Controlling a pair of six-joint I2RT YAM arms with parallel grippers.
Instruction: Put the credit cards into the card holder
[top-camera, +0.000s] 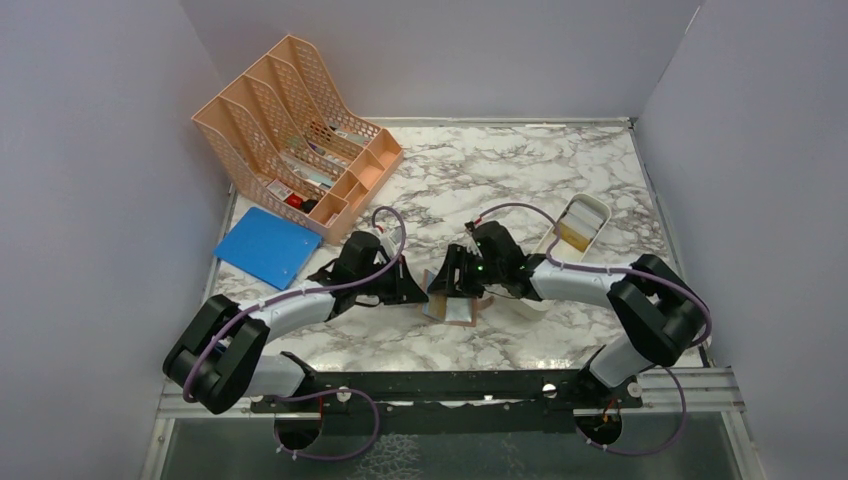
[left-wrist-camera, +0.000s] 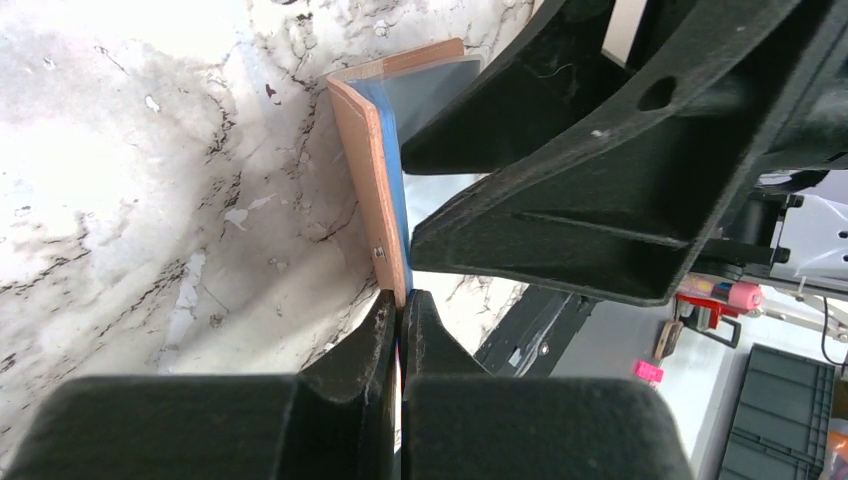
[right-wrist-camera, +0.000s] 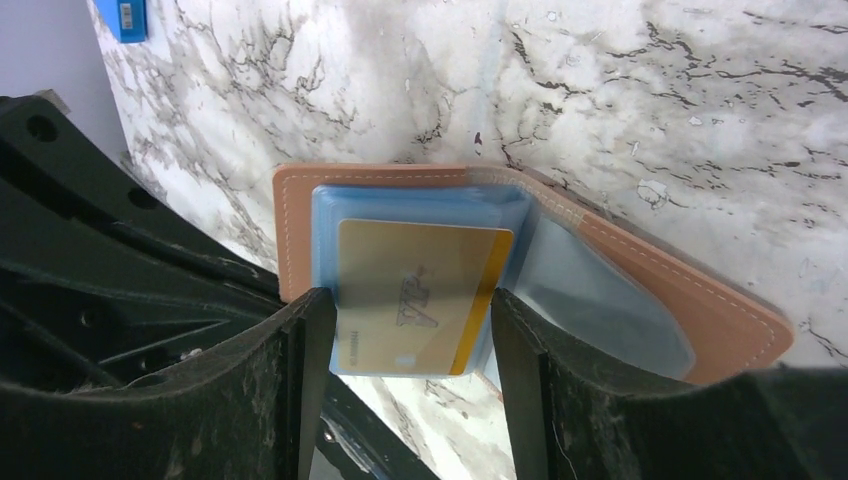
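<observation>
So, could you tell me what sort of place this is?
Probably a lab cell staged as a desk: a marble-patterned table boxed in by plain walls, a peach file organiser, a blue folder.

I'm looking at a white surface (top-camera: 560, 165) veined with grey marbling, boxed in on three sides by plain pale lilac walls (top-camera: 90, 150). The back wall rises just behind the peach file organiser (top-camera: 290, 130). Lighting is soft and even

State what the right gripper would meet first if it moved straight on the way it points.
The gold card, tucked in the blue sleeve of the wallet, between the open fingers of the right gripper; behind it the table. How close the fingertips are is unclear.
</observation>
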